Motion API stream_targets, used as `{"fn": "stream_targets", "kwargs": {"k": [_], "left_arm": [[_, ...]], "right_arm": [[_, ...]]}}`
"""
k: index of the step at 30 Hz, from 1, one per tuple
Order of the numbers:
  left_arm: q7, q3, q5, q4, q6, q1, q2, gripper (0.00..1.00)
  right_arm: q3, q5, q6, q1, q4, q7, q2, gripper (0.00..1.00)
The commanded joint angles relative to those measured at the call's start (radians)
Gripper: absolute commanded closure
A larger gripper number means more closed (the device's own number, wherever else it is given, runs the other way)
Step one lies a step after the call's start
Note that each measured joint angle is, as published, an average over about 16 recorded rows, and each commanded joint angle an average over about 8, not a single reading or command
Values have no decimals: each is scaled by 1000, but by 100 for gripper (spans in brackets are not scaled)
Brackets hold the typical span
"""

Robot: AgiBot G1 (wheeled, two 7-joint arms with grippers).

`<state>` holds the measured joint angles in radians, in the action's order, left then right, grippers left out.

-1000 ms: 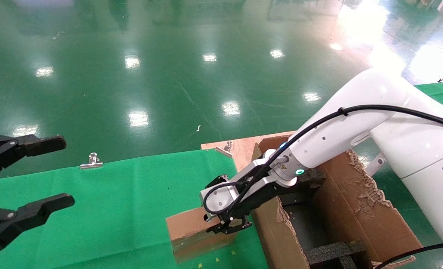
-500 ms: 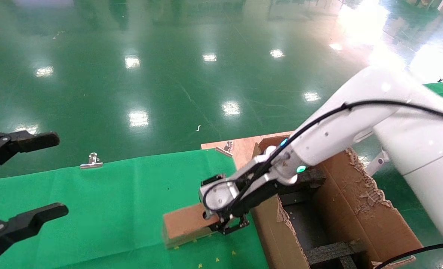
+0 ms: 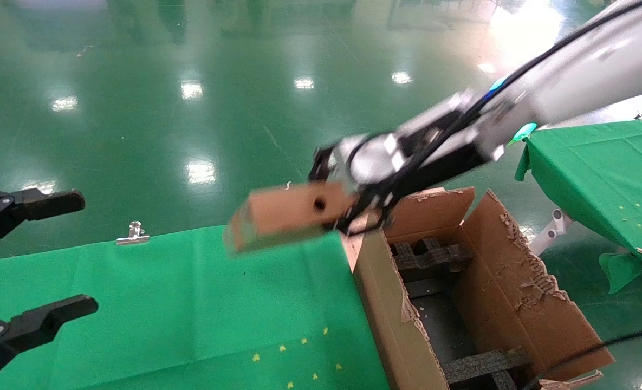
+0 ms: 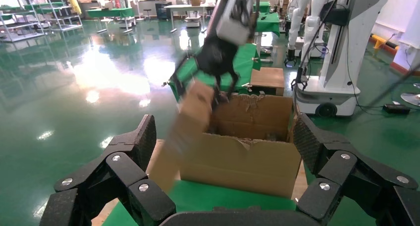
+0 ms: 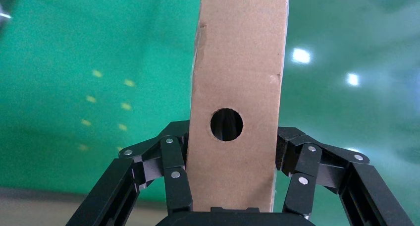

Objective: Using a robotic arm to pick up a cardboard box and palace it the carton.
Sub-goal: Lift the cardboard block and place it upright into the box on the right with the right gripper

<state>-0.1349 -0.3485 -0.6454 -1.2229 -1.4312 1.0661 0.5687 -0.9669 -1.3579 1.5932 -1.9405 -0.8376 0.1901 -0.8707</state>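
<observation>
Nearest the robot, the left gripper (image 3: 33, 254) hangs idle over the left end of the green worktop (image 3: 190, 303), its fingers (image 3: 55, 311) spread wide and empty; its wrist camera looks across at the work. Beyond it, the carton (image 3: 386, 309) stands against the worktop's right edge, its torn flaps open and black foam inserts (image 3: 429, 254) showing inside. Above the carton's far-left corner, the right gripper (image 3: 361, 216) of the robotic arm (image 3: 570, 70) carries the cardboard box (image 3: 285, 214) in the air, clear of the cloth, with the box reaching out leftward over the worktop's far edge. In the right wrist view the fingers (image 5: 173, 161) are pressed against the two long sides of the box near one end, the round hole (image 5: 227, 124) facing the camera between them. The step in hand appears to be the carry: the box is picked up but not yet over the carton's opening. The next move likely calls for swinging the box rightward until it hangs wholly above the opening, lining up its long side with the free space between the foam pieces, then lowering and letting go. Held by one end, the box could tip or catch a ragged flap.
</observation>
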Motion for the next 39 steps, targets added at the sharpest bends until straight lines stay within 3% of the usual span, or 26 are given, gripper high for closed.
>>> {"fn": "stream_targets", "kwargs": {"k": [1, 14, 26, 39], "left_arm": [[0, 0, 0, 0, 0, 0, 0, 0], [0, 0, 0, 0, 0, 0, 0, 0], [0, 0, 0, 0, 0, 0, 0, 0], [0, 0, 0, 0, 0, 0, 0, 0]], "right_arm": [[-21, 23, -2, -59, 27, 25, 19, 100], [-163, 119, 1, -186, 137, 107, 68, 100], [-317, 187, 2, -268, 186, 109, 238, 100], [-504, 140, -1, -352, 243, 130, 385, 100]]}}
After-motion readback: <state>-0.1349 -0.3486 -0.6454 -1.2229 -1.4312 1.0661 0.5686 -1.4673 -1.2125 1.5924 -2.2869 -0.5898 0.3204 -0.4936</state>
